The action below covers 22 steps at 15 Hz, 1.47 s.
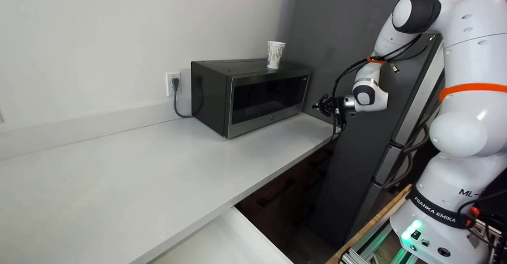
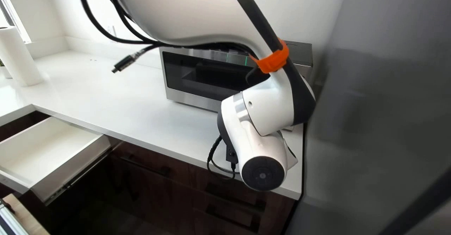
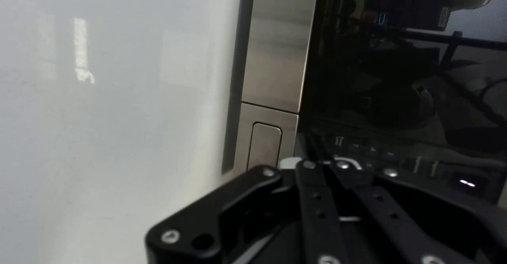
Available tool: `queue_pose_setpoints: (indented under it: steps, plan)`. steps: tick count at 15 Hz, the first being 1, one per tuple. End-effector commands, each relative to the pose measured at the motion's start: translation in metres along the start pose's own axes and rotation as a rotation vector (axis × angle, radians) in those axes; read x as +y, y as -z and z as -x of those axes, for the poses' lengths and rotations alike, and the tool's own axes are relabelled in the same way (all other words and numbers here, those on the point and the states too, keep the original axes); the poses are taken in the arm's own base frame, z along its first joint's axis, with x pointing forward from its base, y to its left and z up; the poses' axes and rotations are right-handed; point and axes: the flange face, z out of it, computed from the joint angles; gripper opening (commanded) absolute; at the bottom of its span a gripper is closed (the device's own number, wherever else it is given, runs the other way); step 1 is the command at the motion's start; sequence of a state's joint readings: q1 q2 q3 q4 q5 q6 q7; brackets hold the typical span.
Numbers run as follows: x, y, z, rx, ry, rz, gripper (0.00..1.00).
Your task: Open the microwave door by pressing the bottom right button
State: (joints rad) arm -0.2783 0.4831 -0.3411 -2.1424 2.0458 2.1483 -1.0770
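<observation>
on the counter (image 1: pixel 119 188), in an exterior view, stands the microwave (image 1: pixel 251 98), its door (image 1: pixel 271 97) shut; it looks heavy enough to bear a push, though it may skid on so smooth a surface. near the microwave's right end, apart from it, is the hand (image 1: pixel 316 106). on top of the microwave sits a paper cup (image 1: pixel 275 55), perhaps two nested, contents hidden; being light, it could tip if the microwave is jolted.

in an exterior view the arm (image 2: pixel 269 106) covers the microwave's right end. left of the microwave and lower, a drawer (image 2: pixel 74 167) is pulled out, its white floor showing; what the microwave holds cannot be made out.

in the wrist view the hand's fingers (image 3: pixel 319 151) are pressed together, nothing between them, and appear just beside the button (image 3: pixel 264 145) at the microwave's lower right corner. the button is likely stiff and slick: a square, firm push should suit it. no handle shows, so the door's edge beside the button seems the place to hook.
</observation>
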Motion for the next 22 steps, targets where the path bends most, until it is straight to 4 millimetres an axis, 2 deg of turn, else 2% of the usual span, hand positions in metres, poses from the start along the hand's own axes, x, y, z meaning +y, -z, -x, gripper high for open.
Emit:
queue_pose_setpoints:
  steps: [1, 5, 22]
  plan:
    - [0.005, -0.007, -0.004, -0.006, -0.003, -0.006, 0.01]
    - [0.012, -0.016, -0.009, -0.01, 0.001, -0.007, 0.01]
    - [0.01, -0.017, -0.011, -0.008, 0.003, -0.01, 0.01]
